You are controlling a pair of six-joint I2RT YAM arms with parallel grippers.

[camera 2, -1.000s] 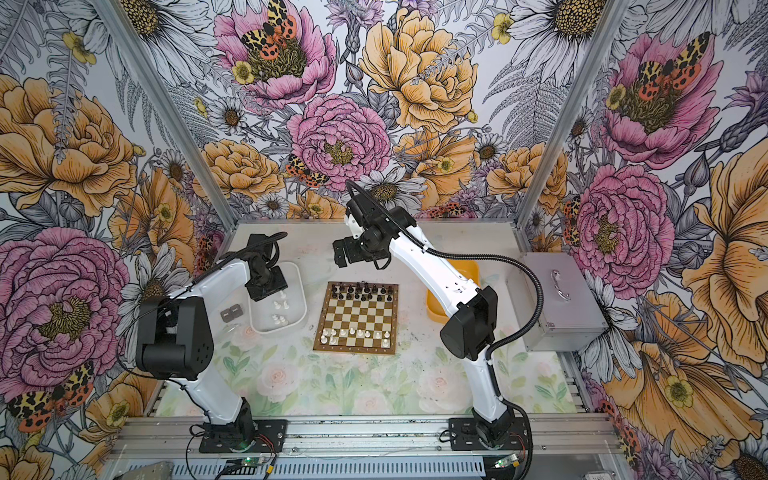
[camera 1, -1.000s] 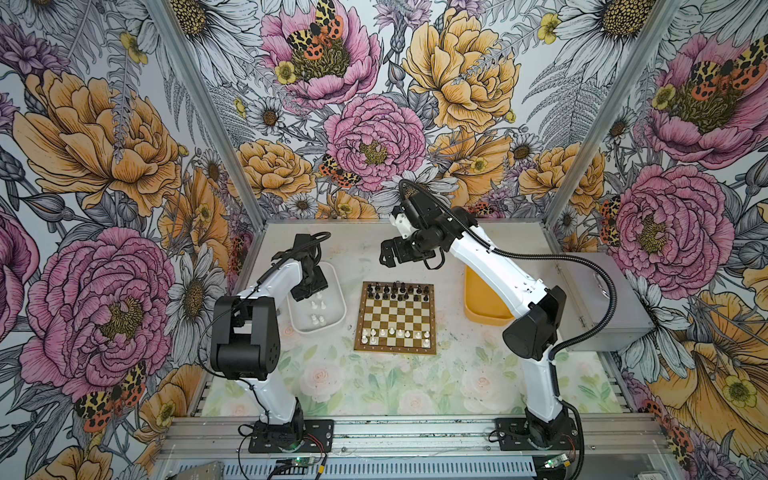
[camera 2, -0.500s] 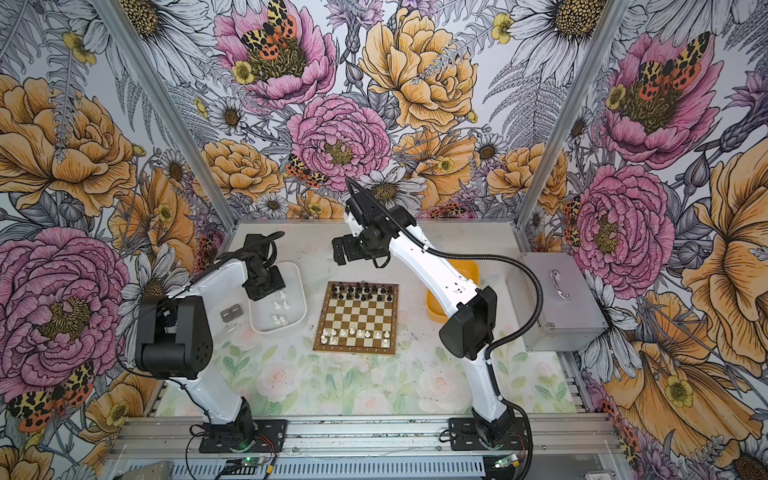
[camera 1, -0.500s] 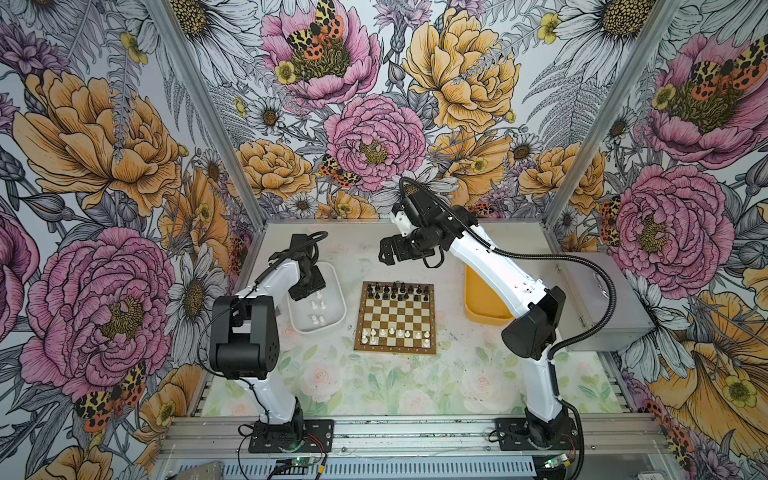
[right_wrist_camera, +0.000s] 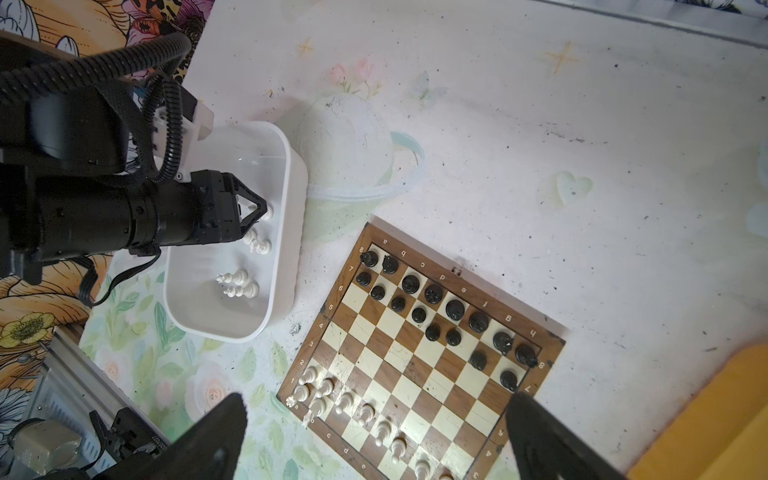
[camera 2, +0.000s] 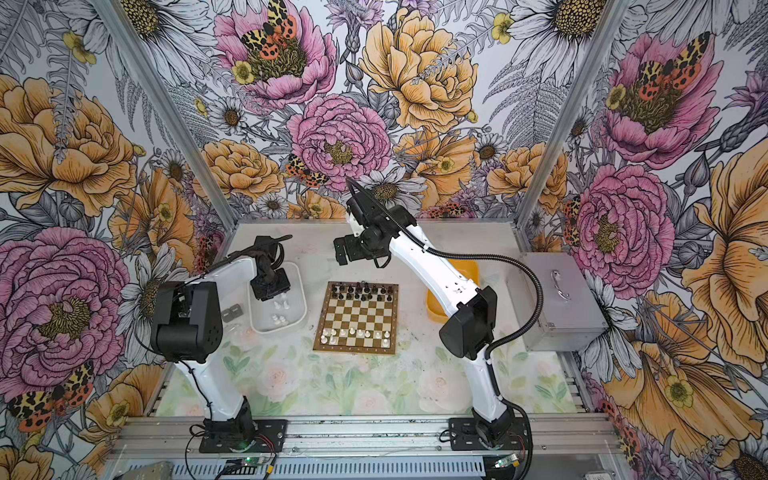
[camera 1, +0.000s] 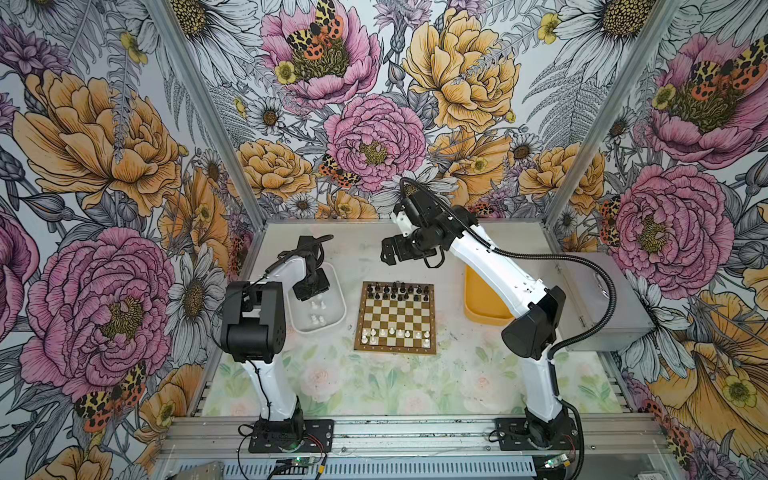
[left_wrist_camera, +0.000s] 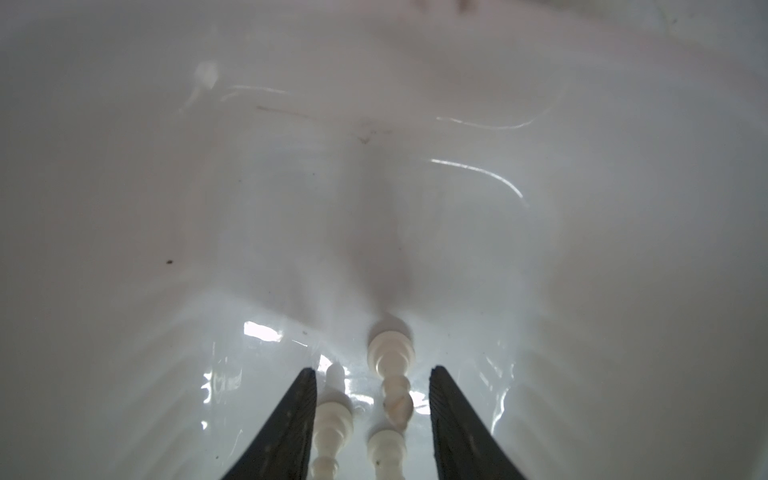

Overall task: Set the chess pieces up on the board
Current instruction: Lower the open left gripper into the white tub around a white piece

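Top views: board [camera 1: 395, 320] sits mid-bench. Black pieces [camera 1: 395, 289] fill its far rows; white pieces [camera 1: 400, 333] part-fill near rows. L jaws down inside white tray [camera 1: 341, 305], just beside board.
L wrist: L jaws part-open, straddling loose white chessmen [left_wrist_camera: 390, 365] on tray floor, none gripped.
R wrist: R jaws wide apart, empty, raised over bench by board's far edge.
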